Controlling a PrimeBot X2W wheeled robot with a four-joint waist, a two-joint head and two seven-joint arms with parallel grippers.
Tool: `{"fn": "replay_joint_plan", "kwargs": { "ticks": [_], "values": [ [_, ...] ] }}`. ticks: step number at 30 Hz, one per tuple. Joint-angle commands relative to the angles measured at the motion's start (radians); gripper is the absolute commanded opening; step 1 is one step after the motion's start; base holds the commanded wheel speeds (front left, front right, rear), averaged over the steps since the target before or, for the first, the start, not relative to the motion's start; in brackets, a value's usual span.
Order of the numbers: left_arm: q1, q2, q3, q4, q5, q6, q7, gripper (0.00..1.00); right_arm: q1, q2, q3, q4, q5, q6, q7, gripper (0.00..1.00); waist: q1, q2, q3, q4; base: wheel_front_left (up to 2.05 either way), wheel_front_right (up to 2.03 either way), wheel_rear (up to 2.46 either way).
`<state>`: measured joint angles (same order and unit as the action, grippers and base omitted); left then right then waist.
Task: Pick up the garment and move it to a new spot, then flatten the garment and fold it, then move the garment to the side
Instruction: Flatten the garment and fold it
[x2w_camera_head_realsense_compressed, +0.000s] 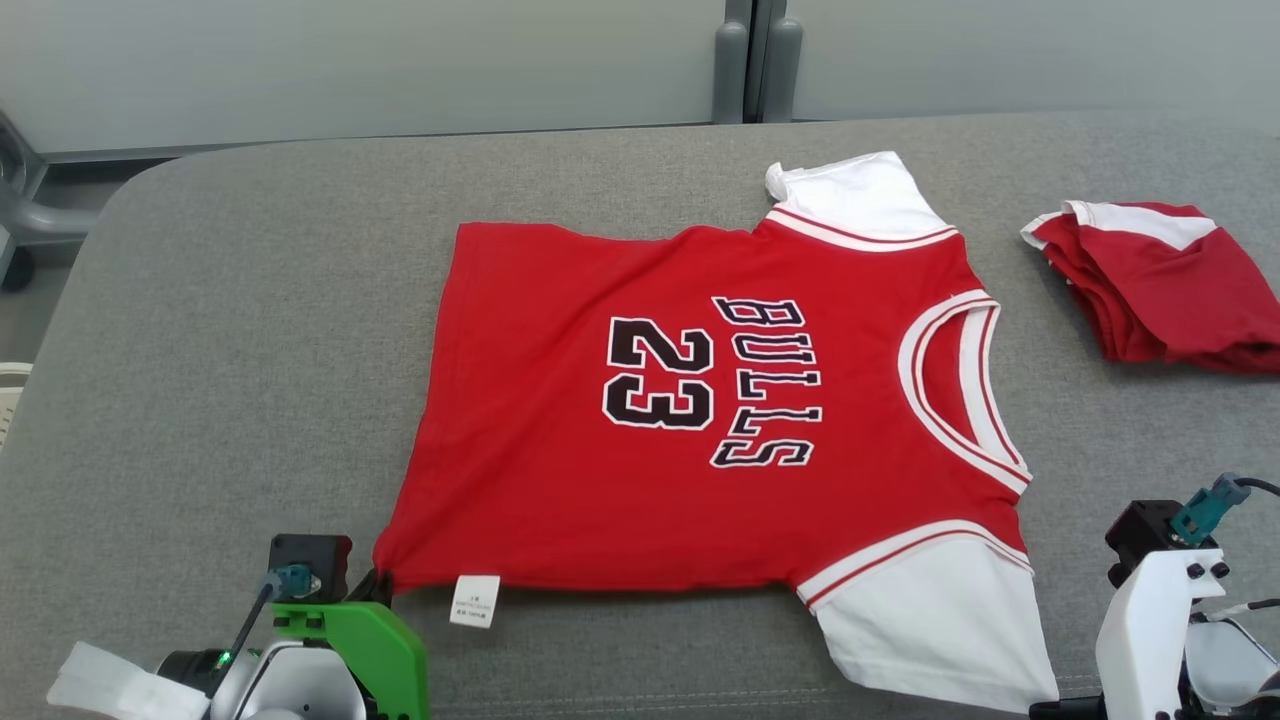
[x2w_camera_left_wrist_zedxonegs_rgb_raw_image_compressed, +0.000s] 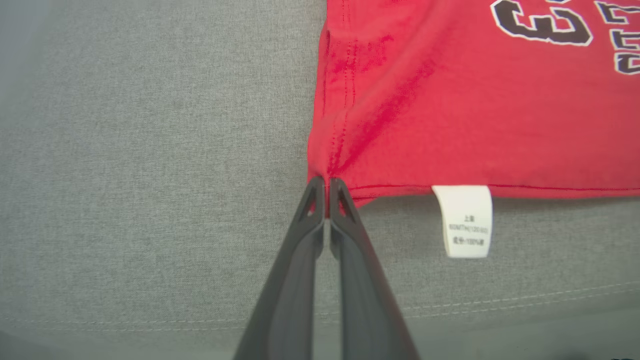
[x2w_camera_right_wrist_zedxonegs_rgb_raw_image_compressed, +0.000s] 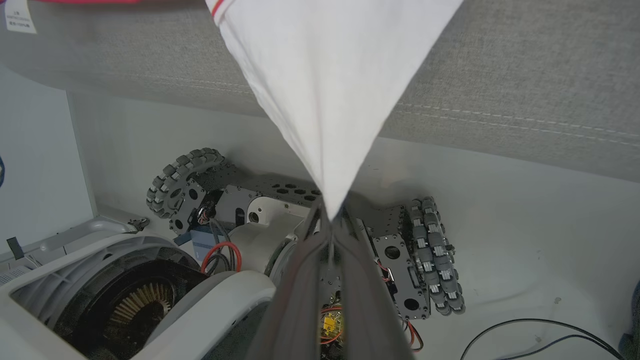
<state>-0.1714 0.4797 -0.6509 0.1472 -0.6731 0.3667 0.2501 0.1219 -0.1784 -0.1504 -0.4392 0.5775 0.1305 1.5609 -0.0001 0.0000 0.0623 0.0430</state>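
The garment (x2w_camera_head_realsense_compressed: 700, 400) is a red jersey with white sleeves and "BULLS 23" on it. It lies spread flat on the grey table (x2w_camera_head_realsense_compressed: 250, 350), collar to the right. My left gripper (x2w_camera_left_wrist_zedxonegs_rgb_raw_image_compressed: 327, 187) is shut on the near left hem corner of the garment (x2w_camera_left_wrist_zedxonegs_rgb_raw_image_compressed: 475, 100), beside its white label (x2w_camera_left_wrist_zedxonegs_rgb_raw_image_compressed: 465, 220). My right gripper (x2w_camera_right_wrist_zedxonegs_rgb_raw_image_compressed: 330, 220) is shut on the tip of the near white sleeve (x2w_camera_right_wrist_zedxonegs_rgb_raw_image_compressed: 325, 75), which is pulled taut past the table's front edge. In the head view the left wrist (x2w_camera_head_realsense_compressed: 340, 640) and right wrist (x2w_camera_head_realsense_compressed: 1160, 620) sit at the bottom corners.
A second red and white garment (x2w_camera_head_realsense_compressed: 1170, 290) lies folded at the table's far right. Below the table's front edge (x2w_camera_right_wrist_zedxonegs_rgb_raw_image_compressed: 500, 120) are my wheeled base (x2w_camera_right_wrist_zedxonegs_rgb_raw_image_compressed: 430, 255) and a black cable (x2w_camera_right_wrist_zedxonegs_rgb_raw_image_compressed: 540, 330) on the floor. Bare grey table surrounds the jersey on the left.
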Motion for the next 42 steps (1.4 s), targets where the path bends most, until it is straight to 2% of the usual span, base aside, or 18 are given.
{"fn": "replay_joint_plan", "kwargs": {
  "ticks": [1, 8, 13, 18, 27, 31, 37, 41, 42],
  "values": [
    [0.015, 0.020, -0.011, -0.009, 0.015, 0.005, 0.024, 0.00, 0.015, -0.013, 0.004, -0.011, 0.013, 0.000, 0.007, 0.00, 0.0001, 0.0000, 0.004, 0.002, 0.00, 0.00, 0.00],
    [-0.005, 0.072, -0.049, -0.068, 0.041, 0.017, 0.122, 0.00, -0.037, 0.004, -0.013, -0.037, 0.045, 0.000, 0.005, 0.00, 0.0001, 0.0000, 0.019, 0.004, 0.00, 0.00, 0.00],
    [-0.077, 0.098, -0.088, -0.089, 0.075, -0.012, 0.200, 0.00, -0.141, 0.038, -0.021, -0.020, 0.036, 0.000, -0.041, 0.00, 0.0001, 0.0000, 0.043, 0.009, 0.00, 0.00, 0.00],
    [-0.189, 0.101, -0.127, -0.083, 0.099, -0.055, 0.318, 0.00, -0.252, 0.060, -0.038, 0.019, 0.025, 0.000, -0.064, 0.00, 0.0001, 0.0000, 0.077, 0.033, 0.00, 0.00, 0.00],
    [-0.375, 0.057, -0.179, -0.029, 0.102, -0.122, 0.519, 0.00, -0.407, 0.064, -0.091, 0.115, -0.009, 0.000, -0.136, 0.00, 0.0001, 0.0000, 0.120, 0.070, 0.00, 0.00, 0.00],
    [-0.450, 0.036, -0.209, -0.013, 0.108, -0.154, 0.608, 0.00, -0.462, 0.045, -0.095, 0.159, -0.022, 0.000, -0.173, 0.00, 0.0001, 0.0000, 0.138, 0.084, 0.00, 0.00, 0.00],
    [-0.529, 0.008, -0.240, -0.024, 0.097, -0.177, 0.730, 0.00, -0.516, 0.025, -0.112, 0.198, -0.042, 0.000, -0.231, 0.00, 0.0001, 0.0000, 0.150, 0.101, 0.00, 0.00, 0.00],
    [-0.585, -0.013, -0.258, -0.021, 0.079, -0.191, 0.839, 0.00, -0.554, 0.029, -0.124, 0.232, -0.073, 0.000, -0.286, 0.00, 0.0001, 0.0000, 0.160, 0.109, 0.00, 0.00, 0.00],
    [-0.637, -0.034, -0.259, -0.003, 0.078, -0.191, 0.892, 0.00, -0.586, 0.033, -0.118, 0.274, -0.097, 0.000, -0.326, 0.00, 0.0001, 0.0000, 0.173, 0.105, 0.00, 0.00, 0.00]
  ]
}}
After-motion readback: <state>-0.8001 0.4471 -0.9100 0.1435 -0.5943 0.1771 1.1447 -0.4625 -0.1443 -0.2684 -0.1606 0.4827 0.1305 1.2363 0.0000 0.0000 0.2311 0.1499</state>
